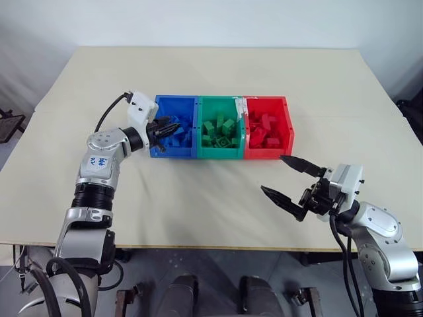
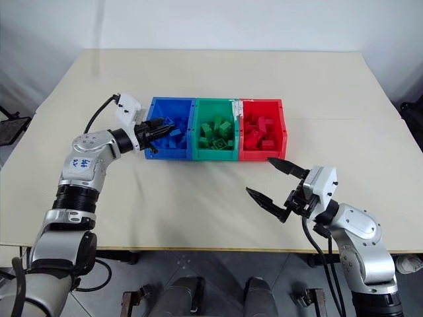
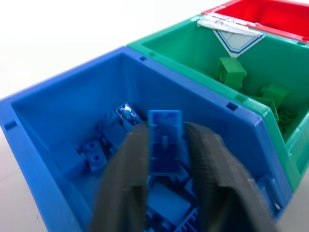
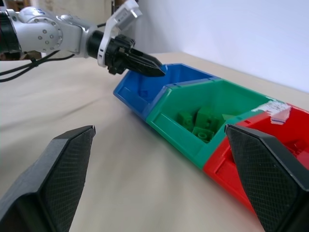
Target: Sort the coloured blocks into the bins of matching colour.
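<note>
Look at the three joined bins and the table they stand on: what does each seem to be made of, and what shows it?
Bins: probably moulded plastic; one even colour per bin, thin walls, soft sheen. Table: matte pale beige sheet, perhaps laminate or painted board; no grain visible, so uncertain.

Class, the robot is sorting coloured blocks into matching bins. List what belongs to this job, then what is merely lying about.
Belongs to the job:
- blue brick between the left gripper jaws
- blue bin
- green bin
- red bin
- right gripper, jaws wide open

Merely there:
- table
- white label on the green bin's rim
</note>
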`<state>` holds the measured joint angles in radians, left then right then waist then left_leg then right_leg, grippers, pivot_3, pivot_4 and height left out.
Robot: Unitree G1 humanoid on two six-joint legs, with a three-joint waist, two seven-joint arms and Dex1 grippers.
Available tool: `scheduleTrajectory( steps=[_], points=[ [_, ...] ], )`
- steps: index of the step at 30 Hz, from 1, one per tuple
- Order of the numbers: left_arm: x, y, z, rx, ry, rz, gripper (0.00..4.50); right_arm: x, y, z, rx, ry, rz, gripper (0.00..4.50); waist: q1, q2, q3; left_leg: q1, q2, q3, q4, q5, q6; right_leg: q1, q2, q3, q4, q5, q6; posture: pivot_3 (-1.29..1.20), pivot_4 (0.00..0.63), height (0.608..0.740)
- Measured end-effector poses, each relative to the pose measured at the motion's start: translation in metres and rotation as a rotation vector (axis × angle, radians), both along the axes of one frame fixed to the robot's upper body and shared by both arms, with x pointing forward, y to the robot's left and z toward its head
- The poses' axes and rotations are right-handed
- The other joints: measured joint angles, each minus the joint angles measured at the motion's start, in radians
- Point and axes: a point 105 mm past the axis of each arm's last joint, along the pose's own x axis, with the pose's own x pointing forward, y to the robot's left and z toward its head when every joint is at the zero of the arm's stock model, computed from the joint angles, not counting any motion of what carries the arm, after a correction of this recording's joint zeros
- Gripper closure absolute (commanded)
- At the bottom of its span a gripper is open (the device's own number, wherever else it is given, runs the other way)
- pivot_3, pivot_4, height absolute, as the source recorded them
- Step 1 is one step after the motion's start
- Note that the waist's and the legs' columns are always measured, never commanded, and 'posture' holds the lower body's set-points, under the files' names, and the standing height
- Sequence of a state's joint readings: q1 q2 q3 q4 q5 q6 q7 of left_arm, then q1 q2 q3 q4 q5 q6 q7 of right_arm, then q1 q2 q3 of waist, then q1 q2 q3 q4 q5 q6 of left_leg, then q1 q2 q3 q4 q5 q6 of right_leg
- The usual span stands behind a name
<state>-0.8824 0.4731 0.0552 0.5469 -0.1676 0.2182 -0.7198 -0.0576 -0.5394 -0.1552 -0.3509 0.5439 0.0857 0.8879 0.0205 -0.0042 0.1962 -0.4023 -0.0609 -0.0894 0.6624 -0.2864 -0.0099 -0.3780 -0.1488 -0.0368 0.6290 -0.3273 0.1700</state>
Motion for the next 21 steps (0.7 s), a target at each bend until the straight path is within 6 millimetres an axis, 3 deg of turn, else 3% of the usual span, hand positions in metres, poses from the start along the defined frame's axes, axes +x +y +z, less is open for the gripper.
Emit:
scheduleTrajectory(
  steps=[5, 12, 16, 21],
  points=[
    [-0.007, 0.014, 0.008, 0.018, -0.089, 0.012, 0.61, 0.000, 0.003, -0.002, -0.006, 0.004, 0.011, 0.00, -0.007, 0.000, 0.000, 0.000, 0.000, 0.000, -0.001, 0.000, 0.000, 0.000, 0.000, 0.000, 0.000, 0.000, 0.000, 0.00, 0.150, 0.740],
    [-0.060, 0.060, -0.020, 0.026, -0.090, 0.011, 0.61, 0.007, 0.000, -0.012, -0.010, 0.042, 0.027, 0.00, -0.028, 0.000, 0.000, 0.001, 0.003, 0.000, -0.003, 0.000, 0.000, -0.001, 0.000, 0.001, 0.000, 0.000, 0.000, 0.00, 0.150, 0.740],
    [-0.103, 0.095, -0.031, 0.053, -0.069, 0.068, 0.61, 0.010, -0.004, -0.013, -0.038, 0.047, 0.053, 0.00, -0.024, 0.000, 0.000, 0.001, 0.005, 0.000, -0.003, 0.000, 0.000, -0.001, -0.001, 0.002, -0.002, 0.000, 0.000, 0.00, 0.150, 0.740],
    [-0.140, 0.109, -0.050, 0.074, 0.004, 0.104, 0.61, 0.008, -0.013, -0.024, -0.147, 0.072, 0.121, 0.00, -0.003, 0.000, 0.000, 0.001, 0.004, -0.001, -0.002, -0.001, 0.001, 0.001, -0.002, 0.003, -0.002, 0.000, 0.000, 0.00, 0.150, 0.740]
  ],
)
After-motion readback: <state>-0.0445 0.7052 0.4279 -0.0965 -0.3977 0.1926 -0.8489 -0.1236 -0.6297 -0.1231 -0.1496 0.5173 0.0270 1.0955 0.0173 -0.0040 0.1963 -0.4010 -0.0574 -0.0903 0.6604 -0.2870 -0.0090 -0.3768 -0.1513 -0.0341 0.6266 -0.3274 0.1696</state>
